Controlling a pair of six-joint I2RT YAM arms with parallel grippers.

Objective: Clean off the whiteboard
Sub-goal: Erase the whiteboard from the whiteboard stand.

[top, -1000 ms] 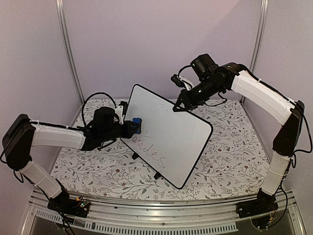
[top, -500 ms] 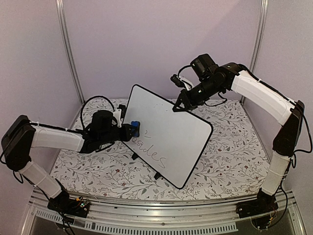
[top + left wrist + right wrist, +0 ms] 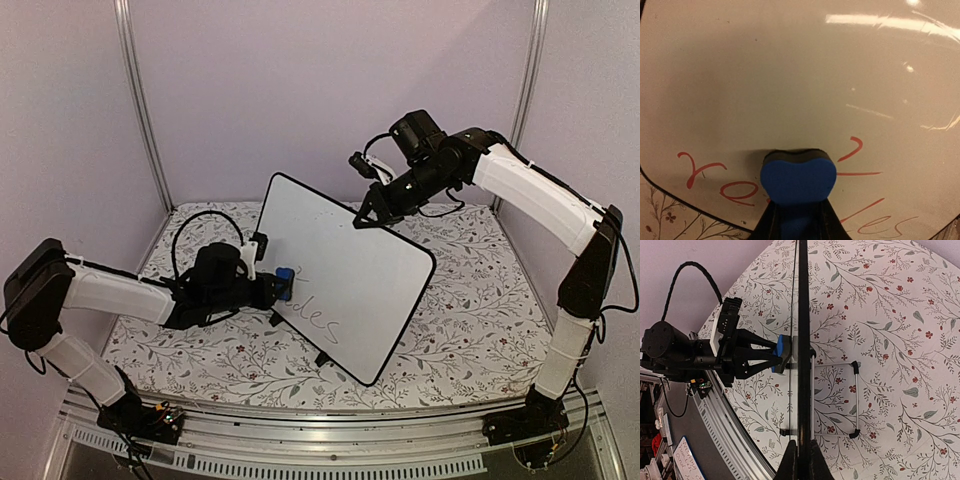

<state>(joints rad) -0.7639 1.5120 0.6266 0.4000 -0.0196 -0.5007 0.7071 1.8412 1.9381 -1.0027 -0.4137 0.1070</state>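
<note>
Left fingers clamp the blue eraser flat against the whiteboard, propped tilted at centre frame on the table with right fingers pinching its upper edge; wiping seems underway, and next calls for sweeping lower across the handwriting

Soft, even light overall; glare streaks cross the whiteboard in the warm-tinted, slightly blurred left wrist view.

Blue eraser against tilted whiteboard
</note>
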